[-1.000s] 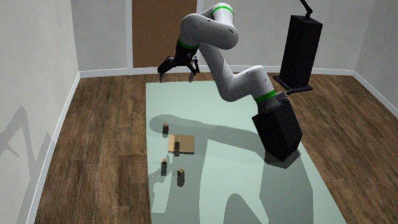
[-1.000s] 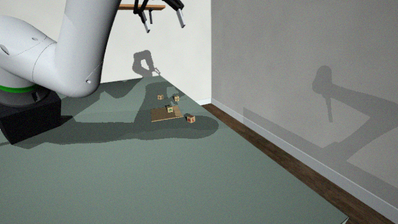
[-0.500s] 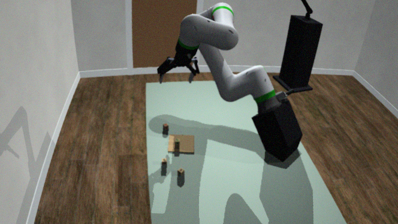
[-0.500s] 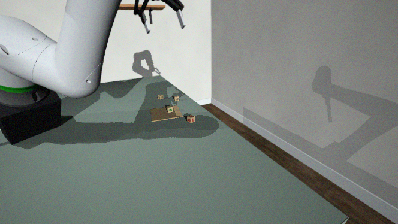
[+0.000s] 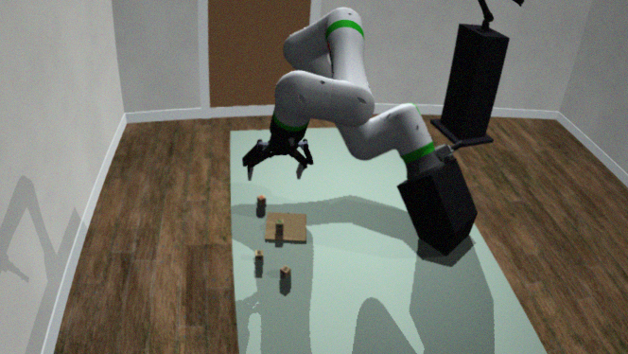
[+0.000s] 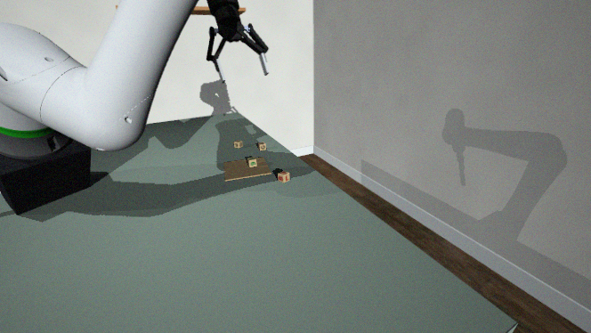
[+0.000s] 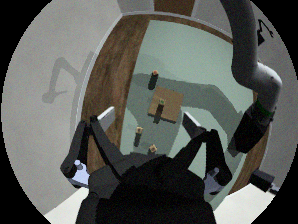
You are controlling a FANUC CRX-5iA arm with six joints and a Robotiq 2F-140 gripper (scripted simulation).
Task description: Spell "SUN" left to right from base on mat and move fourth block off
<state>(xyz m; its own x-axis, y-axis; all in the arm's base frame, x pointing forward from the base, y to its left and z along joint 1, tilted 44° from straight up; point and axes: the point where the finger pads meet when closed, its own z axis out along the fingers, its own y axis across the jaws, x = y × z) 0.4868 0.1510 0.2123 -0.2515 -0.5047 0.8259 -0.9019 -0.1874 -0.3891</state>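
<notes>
The hand (image 5: 274, 172) (image 6: 245, 77) (image 7: 148, 115), spread fully and holding nothing, hangs above the desk (image 5: 378, 257) (image 6: 276, 249) (image 7: 200, 50) near its long edge away from the robot's base. One block (image 5: 279, 227) (image 6: 253, 163) (image 7: 161, 102) sits on the mat (image 5: 295, 228) (image 6: 236, 171) (image 7: 172, 102); three lie off it. Spelling appears barely begun; next, likely, the letters must be identified and a block approached.

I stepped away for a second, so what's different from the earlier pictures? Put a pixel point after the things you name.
The arm (image 5: 326, 101) (image 6: 120, 80) has moved, bringing the open gripper (image 5: 274, 179) (image 6: 245, 77) (image 7: 148, 115) lower in the top view, toward the mat (image 5: 295, 232) (image 6: 236, 173) (image 7: 172, 107); the shadows shifted too. Nothing was grasped or released. The mat and all four blocks stayed put, one block on the mat.
</notes>
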